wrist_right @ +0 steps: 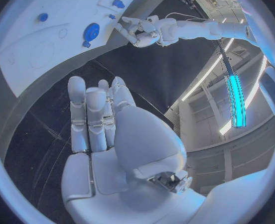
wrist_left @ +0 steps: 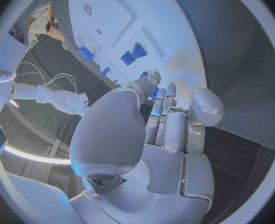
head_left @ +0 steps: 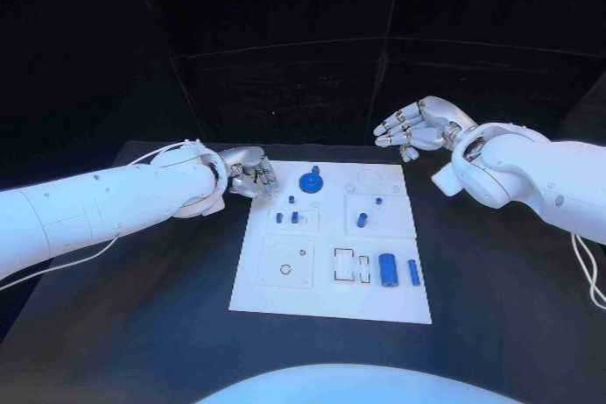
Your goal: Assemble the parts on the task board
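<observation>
The white task board (head_left: 331, 286) lies in the middle of the black table. A round blue part (head_left: 311, 183) sits near its far edge, also seen in the right wrist view as the round blue part (wrist_right: 91, 31). Small blue pieces (head_left: 286, 217) stand mid-board, and another small blue piece (head_left: 362, 218) stands to their right. A thick blue cylinder (head_left: 388, 269) and a thin one (head_left: 413, 272) lie at the near right. My left hand (head_left: 249, 174) hovers at the board's far left corner, fingers loosely curved, holding nothing. My right hand (head_left: 417, 124) is raised beyond the far right corner, empty.
The board (wrist_left: 112, 15) has empty outlined slots (head_left: 351, 265) and a small hole (head_left: 285, 269) at its near side. Black table (head_left: 139, 316) surrounds it, with dark walls behind. A white cable (head_left: 76, 257) hangs under my left arm.
</observation>
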Motion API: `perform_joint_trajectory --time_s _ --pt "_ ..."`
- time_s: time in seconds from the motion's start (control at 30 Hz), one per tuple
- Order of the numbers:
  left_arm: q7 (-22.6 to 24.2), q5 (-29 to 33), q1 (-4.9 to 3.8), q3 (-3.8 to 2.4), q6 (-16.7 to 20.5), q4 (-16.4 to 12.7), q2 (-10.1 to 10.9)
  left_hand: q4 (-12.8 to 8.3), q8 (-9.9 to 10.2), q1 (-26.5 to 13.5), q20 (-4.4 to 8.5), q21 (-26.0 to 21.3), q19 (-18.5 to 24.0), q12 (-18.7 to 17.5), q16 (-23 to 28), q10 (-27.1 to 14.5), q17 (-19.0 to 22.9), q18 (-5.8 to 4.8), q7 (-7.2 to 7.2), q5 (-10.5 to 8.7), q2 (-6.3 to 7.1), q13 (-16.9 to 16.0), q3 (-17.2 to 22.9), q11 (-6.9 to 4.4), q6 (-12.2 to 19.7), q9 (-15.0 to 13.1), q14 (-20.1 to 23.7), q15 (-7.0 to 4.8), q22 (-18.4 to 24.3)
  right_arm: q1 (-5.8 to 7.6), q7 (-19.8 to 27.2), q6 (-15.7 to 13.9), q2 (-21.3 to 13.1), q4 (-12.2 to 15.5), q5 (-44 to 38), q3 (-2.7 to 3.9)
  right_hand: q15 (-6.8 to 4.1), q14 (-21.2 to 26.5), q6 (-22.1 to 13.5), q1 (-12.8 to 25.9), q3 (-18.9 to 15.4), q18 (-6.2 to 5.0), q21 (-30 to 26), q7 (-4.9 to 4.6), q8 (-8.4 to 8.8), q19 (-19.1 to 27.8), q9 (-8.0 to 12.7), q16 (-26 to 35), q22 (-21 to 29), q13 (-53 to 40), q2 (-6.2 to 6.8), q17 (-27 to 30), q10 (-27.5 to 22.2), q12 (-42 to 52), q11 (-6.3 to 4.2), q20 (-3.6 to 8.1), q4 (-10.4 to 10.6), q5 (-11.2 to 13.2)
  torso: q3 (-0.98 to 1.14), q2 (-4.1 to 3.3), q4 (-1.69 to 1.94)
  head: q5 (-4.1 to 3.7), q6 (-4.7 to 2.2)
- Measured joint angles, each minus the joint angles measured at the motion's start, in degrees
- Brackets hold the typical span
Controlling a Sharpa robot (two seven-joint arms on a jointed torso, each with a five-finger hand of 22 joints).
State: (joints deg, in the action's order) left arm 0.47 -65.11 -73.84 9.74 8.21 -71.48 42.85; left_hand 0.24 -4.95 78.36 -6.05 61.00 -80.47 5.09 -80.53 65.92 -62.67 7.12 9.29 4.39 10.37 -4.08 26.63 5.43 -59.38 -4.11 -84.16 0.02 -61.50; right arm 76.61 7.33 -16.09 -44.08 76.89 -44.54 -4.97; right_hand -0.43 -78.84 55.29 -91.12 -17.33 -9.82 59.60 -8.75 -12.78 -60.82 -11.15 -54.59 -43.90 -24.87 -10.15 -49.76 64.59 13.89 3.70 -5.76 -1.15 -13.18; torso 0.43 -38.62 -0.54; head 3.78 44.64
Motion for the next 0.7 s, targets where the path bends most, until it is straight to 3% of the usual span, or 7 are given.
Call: perform_joint_trajectory --time_s 0.17,0.23,0.3,0.33,0.43,0.6,0.7 --pt "4.33 10.81 -0.05 0.01 4.61 -2.15 2.34 0.33 -0.54 -0.31 0.1 -3.47 1.47 0.58 1.41 1.78 3.03 0.0 0.07 0.0 -1.06 -0.41 0.33 -0.13 -1.05 -0.18 0.38 0.29 3.05 -0.24 -1.63 0.72 0.13 0.08 -8.81 -0.01 0.41 -1.23 0.81 -0.88 -0.05 0.57 2.75 -0.28 1.68 -2.3 0.89 -2.22 -3.62 4.29 -0.12 -1.73 -0.88 -3.49 0.88 -0.28 -1.76 0.0 0.03 -0.02 -0.03 -0.82 -0.55" --pt "7.35 18.57 -0.06 0.05 6.91 -3.6 3.44 0.33 -1.06 -0.4 0.15 -9.16 4.15 1.14 4.32 2.51 9.0 1.19 -0.04 0.0 -1.16 -0.59 0.33 -0.43 -1.91 -0.28 2.62 0.14 8.05 -0.81 -2.76 0.97 0.11 0.39 -14.46 -0.01 0.73 -1.93 1.3 -0.88 -0.22 0.97 4.12 -0.36 2.53 -3.26 1.32 -3.5 -5.44 6.01 -0.12 -2.83 -1.61 -4.89 1.51 -0.6 -2.38 0.0 0.06 -0.03 -0.04 -1.44 -0.82" --pt "9.46 23.87 -0.06 0.08 8.1 -4.59 4.11 0.5 -1.06 -0.68 0.15 -11.96 5.44 1.14 5.75 2.59 11.67 1.31 -0.08 0.0 -1.44 -0.59 0.16 -0.51 -1.95 -0.28 3.71 0.12 10.47 -1.3 -3.62 1.11 0.07 0.61 -18.21 -0.01 0.73 -1.94 1.3 -0.88 -0.39 0.97 4.49 -0.36 2.89 -3.61 1.52 -3.81 -5.89 6.65 -0.12 -2.99 -2.41 -5.38 1.51 -0.59 -2.55 0.0 0.07 -0.04 -0.04 -1.93 -1.01" --pt "10.69 26.95 -0.06 0.08 8.67 -5.17 4.46 0.56 -1.06 -0.77 0.15 -15.14 6.95 1.41 7.4 2.59 14.68 2.21 -0.08 0.0 -1.52 -0.59 0.09 -0.51 -1.95 -0.28 4.96 0.14 13.17 -1.6 -4.16 1.22 0.04 0.74 -20.38 -0.02 0.93 -2.14 1.3 -0.88 -0.58 0.96 4.7 -0.36 3.37 -3.62 1.72 -3.89 -6.26 7.35 -0.12 -3.17 -2.92 -5.82 1.65 -0.58 -2.74 0.22 0.07 -0.04 -0.04 -2.14 -1.11" --pt "14.97 37.07 -0.05 0.12 9.77 -6.97 5.47 1.12 -1.06 -1.02 0.07 -19.95 9.14 1.41 9.97 2.59 19.23 2.19 -0.08 0.01 -2.31 -0.59 0.01 -0.51 -1.95 -0.22 6.88 0.28 17.17 -2.58 -6.03 1.78 -0.09 1.09 -27.34 -0.07 1.25 -2.46 1.05 -0.77 -0.93 0.96 5.18 -0.57 4.69 -3.91 2.37 -4.34 -6.92 8.69 -0.01 -3.46 -4.04 -6.6 1.95 -0.88 -3.09 0.41 0.06 -0.06 -0.04 -2.61 -1.48" --pt "20.77 49.5 0.05 0.16 9.7 -9.34 6.6 1.68 -1.06 -1.47 -0.02 -21.42 9.44 1.8 11.36 2.37 21.74 2.2 -0.08 0.03 -2.76 -0.59 -0.54 -0.29 -1.95 -0.18 7.87 0.35 18.4 -3.94 -8.56 3.02 -0.34 1.39 -35.9 -0.07 1.23 -3.48 0.13 0.42 -1.5 1.84 7.26 -0.24 6.92 -5.97 3.76 -6.31 -9.58 11.34 -0.33 -4.85 -4.43 -6.87 1.93 -0.87 -3.66 1.58 0.02 -0.1 -0.04 -3.15 -1.94" --pt "23.17 55.43 0.1 0.16 9.12 -10.46 6.99 1.99 -1.06 -1.47 -0.2 -21.96 9.61 2.03 11.98 2.37 22.93 2.94 -0.08 0.03 -2.76 -0.67 -0.86 -0.29 -1.95 -0.18 8.41 0.39 18.74 -4.6 -9.57 3.79 -0.35 1.72 -39.59 -0.07 1.23 -3.89 0.13 0.78 -1.8 1.85 8.02 -0.24 7.54 -6.58 4.34 -6.97 -10.61 12.67 -0.23 -5.38 -4.43 -6.87 1.93 -0.9 -3.96 2.18 0.03 -0.12 -0.06 -3.3 -1.99"
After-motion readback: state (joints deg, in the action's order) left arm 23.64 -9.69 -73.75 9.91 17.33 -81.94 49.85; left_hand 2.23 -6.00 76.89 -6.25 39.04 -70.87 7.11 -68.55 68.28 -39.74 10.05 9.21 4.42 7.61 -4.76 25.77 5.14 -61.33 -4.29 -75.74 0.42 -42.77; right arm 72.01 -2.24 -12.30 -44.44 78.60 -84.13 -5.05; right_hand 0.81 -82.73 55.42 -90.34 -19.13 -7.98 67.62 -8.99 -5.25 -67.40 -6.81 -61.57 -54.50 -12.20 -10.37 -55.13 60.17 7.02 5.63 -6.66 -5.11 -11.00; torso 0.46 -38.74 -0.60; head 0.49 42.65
